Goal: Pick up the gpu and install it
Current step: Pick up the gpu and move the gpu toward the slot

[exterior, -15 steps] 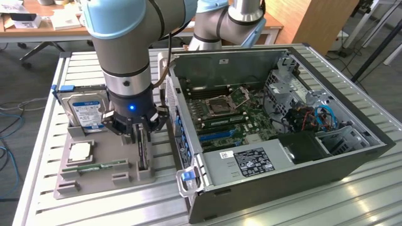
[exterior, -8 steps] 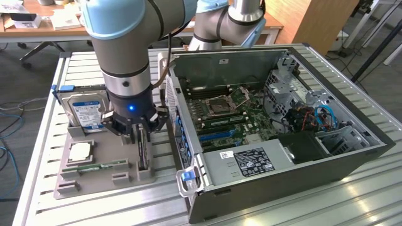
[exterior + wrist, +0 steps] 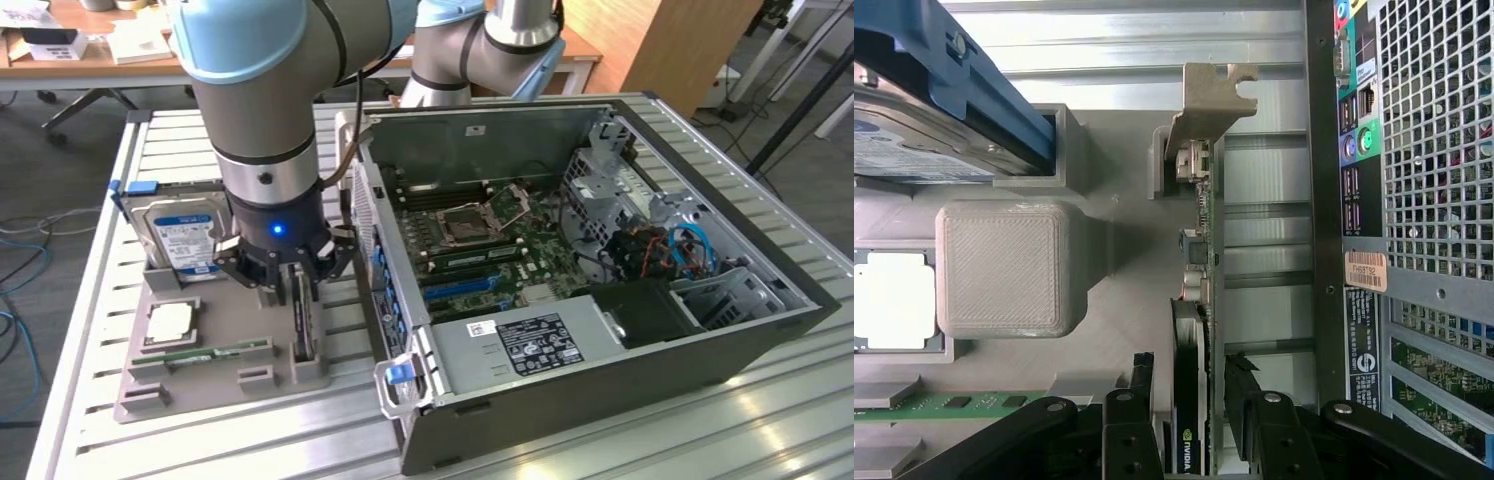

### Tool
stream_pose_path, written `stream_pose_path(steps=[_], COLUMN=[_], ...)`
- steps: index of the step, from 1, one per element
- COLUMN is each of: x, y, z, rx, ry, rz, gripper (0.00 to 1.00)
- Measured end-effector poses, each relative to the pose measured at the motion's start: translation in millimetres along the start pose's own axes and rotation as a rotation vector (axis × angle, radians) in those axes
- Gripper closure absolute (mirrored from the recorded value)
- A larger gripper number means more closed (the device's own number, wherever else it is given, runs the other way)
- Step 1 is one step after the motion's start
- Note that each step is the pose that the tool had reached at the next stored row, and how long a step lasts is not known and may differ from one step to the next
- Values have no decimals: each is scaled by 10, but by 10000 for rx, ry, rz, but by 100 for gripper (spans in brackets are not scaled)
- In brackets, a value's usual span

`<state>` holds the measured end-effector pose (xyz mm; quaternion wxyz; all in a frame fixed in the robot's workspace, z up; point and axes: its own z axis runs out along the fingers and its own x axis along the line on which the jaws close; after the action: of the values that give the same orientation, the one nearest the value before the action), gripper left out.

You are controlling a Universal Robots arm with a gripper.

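- On the slatted metal table (image 3: 641,440), to the exterior view's left of the open computer case (image 3: 747,340), sits a grey holder tray (image 3: 220,385) with parts laid out in it.
- The gpu (image 3: 1189,340) stands on its long edge in a narrow slot along the side of the tray nearest the case. Its silver bracket (image 3: 1209,95) is at the far end, away from the arm's wrist.
- The gripper (image 3: 291,285) hangs straight down over the gpu.
- In the wrist view its black fingers (image 3: 1139,400) straddle the card, one on each face. The jaws are apart, with a sliver of gap on both sides, so nothing is clamped.
- The card rests in its slot, not lifted.
- A blue-labelled hard drive (image 3: 180,235) stands in the tray just beside the gripper, on the side away from the case.
- A square silver processor chip (image 3: 171,322) lies flat in the tray, and a green memory stick (image 3: 200,353) lies just nearer the camera than the chip.
- Inside the case the green motherboard (image 3: 481,250) lies exposed, with blue slots along its near edge.
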<state>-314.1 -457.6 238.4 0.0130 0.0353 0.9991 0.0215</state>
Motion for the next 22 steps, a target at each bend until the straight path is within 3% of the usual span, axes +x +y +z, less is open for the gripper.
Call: stream_pose_path(steps=[3, 4, 7, 22], x=[0, 0, 0, 0], y=[0, 0, 0, 1], z=[0, 0, 0, -22], rx=[0, 0, 0, 0], ry=[0, 0, 1, 1], rz=[0, 0, -1, -10], gripper=[60, 66, 74, 74])
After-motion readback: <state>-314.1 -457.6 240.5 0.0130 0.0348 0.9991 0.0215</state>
